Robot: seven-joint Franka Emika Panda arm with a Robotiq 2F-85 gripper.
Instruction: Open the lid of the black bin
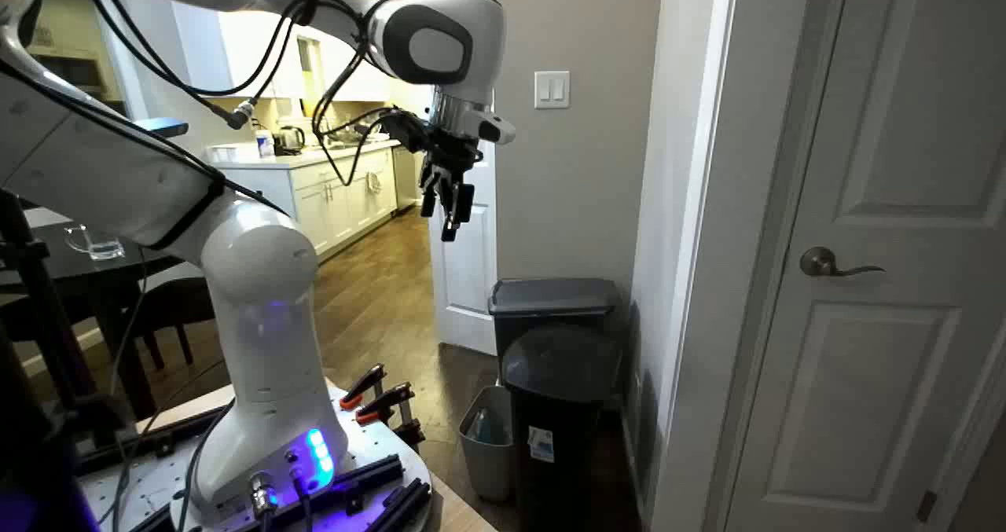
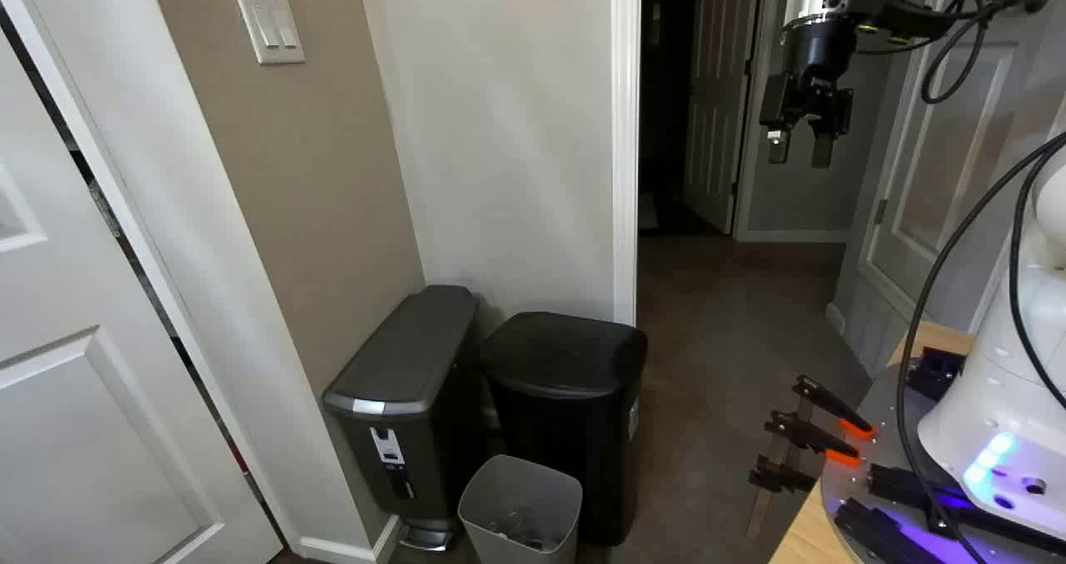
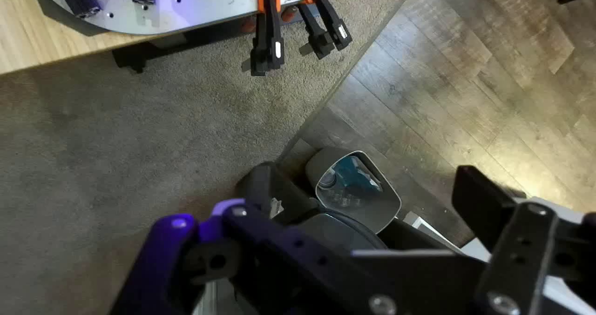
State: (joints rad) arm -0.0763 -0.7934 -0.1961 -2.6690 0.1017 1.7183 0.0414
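Observation:
The black bin [image 1: 554, 469] stands upright on the floor in both exterior views [image 2: 566, 456], with a small pale label on its front. Its dark lid [image 1: 562, 363] lies flat over its top, also in an exterior view [image 2: 566, 351]. In the wrist view the bin's body [image 3: 295, 189] and part of the lid [image 3: 333, 231] show behind the jaws; the rest is hidden by the gripper. My gripper [image 1: 449, 214] hangs pointing down, well above the lid and apart from it. Its fingers are spread with nothing between them in an exterior view [image 2: 800, 152] and the wrist view [image 3: 363, 184].
A taller step bin [image 2: 404, 351] stands beside the black bin against the wall. A small grey open container [image 2: 520, 506] with some litter touches or nearly touches both. Clamps [image 1: 385, 398] stick out from the robot's table edge. A wall [image 1: 578, 186] rises behind the bins.

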